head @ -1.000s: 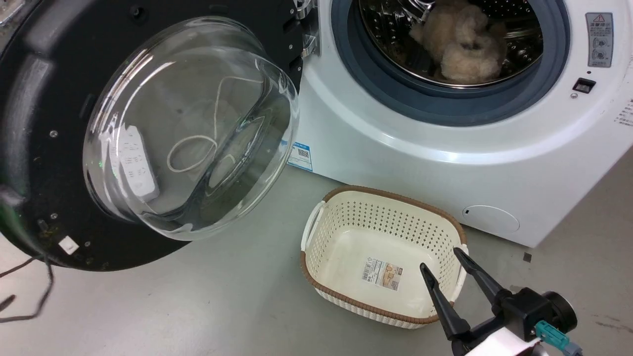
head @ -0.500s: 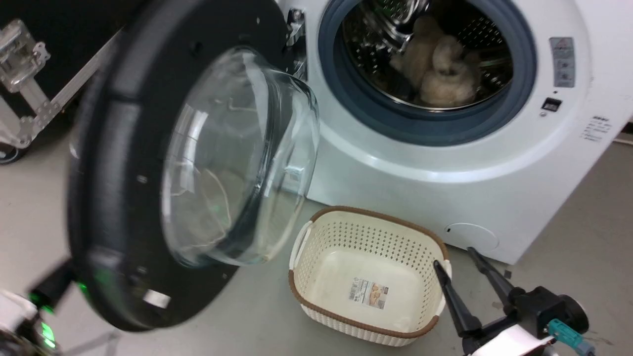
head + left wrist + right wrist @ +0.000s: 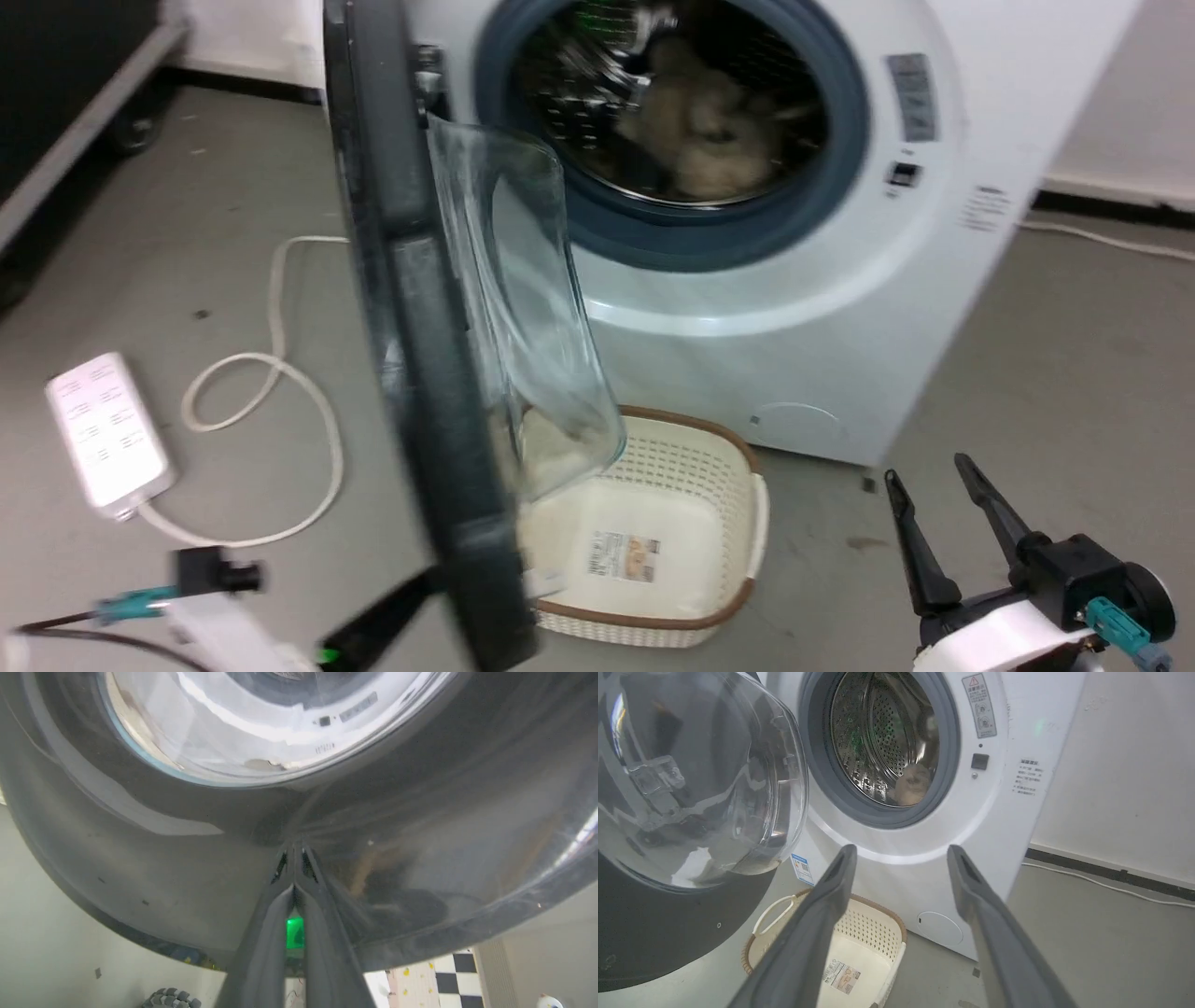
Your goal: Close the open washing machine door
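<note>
Black rim of the washing machine door [image 3: 411, 355] stands edge-on, about halfway to the washing machine [image 3: 840, 336]; my left tool [image 3: 293, 847], pinched together, presses its outer face; right tool [image 3: 901, 851] spread, idle; latching remains.

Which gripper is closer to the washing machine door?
Left. The left gripper, shut, touches the outer face of the washing machine door; the right gripper hangs open beyond the basket.

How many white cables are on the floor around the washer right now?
2. A looped cable runs from the power strip, left of the washing machine door; a straight cable lies along the wall base, right of the washing machine. The door may hide more.
</note>
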{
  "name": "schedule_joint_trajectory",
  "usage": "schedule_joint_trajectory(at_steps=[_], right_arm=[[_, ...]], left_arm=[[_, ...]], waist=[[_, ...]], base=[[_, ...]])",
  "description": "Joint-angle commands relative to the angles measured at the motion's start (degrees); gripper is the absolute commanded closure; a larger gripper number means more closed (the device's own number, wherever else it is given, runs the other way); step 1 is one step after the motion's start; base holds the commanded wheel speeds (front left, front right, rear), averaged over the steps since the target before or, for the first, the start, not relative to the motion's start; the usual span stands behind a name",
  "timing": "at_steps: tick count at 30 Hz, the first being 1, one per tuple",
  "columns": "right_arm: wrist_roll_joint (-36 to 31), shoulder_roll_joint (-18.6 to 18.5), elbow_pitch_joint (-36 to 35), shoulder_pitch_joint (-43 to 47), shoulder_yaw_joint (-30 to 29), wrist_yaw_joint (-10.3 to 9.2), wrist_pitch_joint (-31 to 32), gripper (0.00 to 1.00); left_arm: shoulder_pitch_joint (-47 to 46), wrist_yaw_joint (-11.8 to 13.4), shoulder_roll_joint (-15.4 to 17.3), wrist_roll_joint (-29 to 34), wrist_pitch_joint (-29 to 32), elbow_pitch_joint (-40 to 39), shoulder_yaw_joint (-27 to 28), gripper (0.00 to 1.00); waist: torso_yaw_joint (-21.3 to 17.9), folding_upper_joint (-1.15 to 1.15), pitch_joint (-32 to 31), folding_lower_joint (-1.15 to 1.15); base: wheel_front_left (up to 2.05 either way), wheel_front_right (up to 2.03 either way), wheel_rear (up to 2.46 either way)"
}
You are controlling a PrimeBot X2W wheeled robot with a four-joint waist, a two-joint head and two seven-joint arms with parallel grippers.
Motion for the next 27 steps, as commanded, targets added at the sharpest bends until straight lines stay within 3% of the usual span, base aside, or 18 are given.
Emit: schedule_joint_trajectory(at_steps=[1,7,12,19,27], right_arm=[[-0.4,0.4,-0.2,-0.2,0.0,-0.04,-0.2,0.0],[-0.8,0.7,-0.5,-1.5,0.3,-0.04,-0.2,0.0],[-0.3,0.8,-0.5,-2.6,-0.2,-0.04,-0.2,0.0],[1.0,1.7,-0.2,-4.6,0.2,-0.04,-0.2,0.0],[1.9,2.4,0.2,-5.0,1.0,-0.04,-0.2,0.0]], left_arm=[[0.7,0.0,-0.3,-0.8,-1.2,0.2,-2.4,1.0],[-2.8,-0.4,-0.3,-3.6,-11.4,4.6,-13.2,1.0],[-9.7,0.0,-0.3,-6.2,-21.2,10.5,-18.6,1.0],[-23.5,0.4,-0.3,-8.5,-34.8,21.0,-21.8,1.0],[-37.5,-0.5,-0.3,-12.0,-49.7,35.0,-22.9,1.0]], waist=[[-3.4,0.0,1.2,0.01],[-11.8,0.0,4.6,0.01],[-18.9,0.0,7.9,0.01],[-27.4,0.0,12.0,0.01],[-30.8,0.0,13.3,0.01]], base=[[0.0,0.0,0.0],[0.0,0.0,0.0],[0.0,0.0,0.0],[0.0,0.0,0.0],[0.0,0.0,0.0]])
